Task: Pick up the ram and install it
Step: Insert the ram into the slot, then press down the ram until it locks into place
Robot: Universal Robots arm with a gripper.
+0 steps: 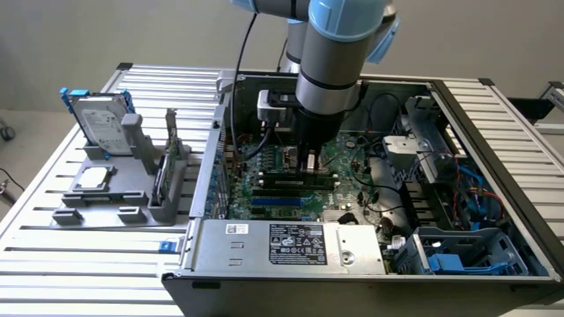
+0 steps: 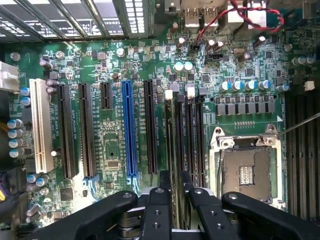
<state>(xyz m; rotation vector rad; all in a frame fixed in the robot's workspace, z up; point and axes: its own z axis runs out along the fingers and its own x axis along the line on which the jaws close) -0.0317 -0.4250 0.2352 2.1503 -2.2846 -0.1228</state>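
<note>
fingers (image 2: pixel 176 186) slightly spread astride the ram (image 2: pixel 173 145) in its motherboard (image 2: pixel 115 150) slot | risk: stick half-seated or tilted, latches unclicked, fingers snagging it

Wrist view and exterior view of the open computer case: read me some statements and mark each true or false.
1. A silver hard drive with blue rails stands in the grey plastic holder outside the case. True.
2. The black claw is over the long white slot. False: it is over the black memory slots beside the processor socket.
3. The green motherboard has one long blue slot. True.
4. A cooler covers the metal-framed processor socket. False: the socket is uncovered.
</note>
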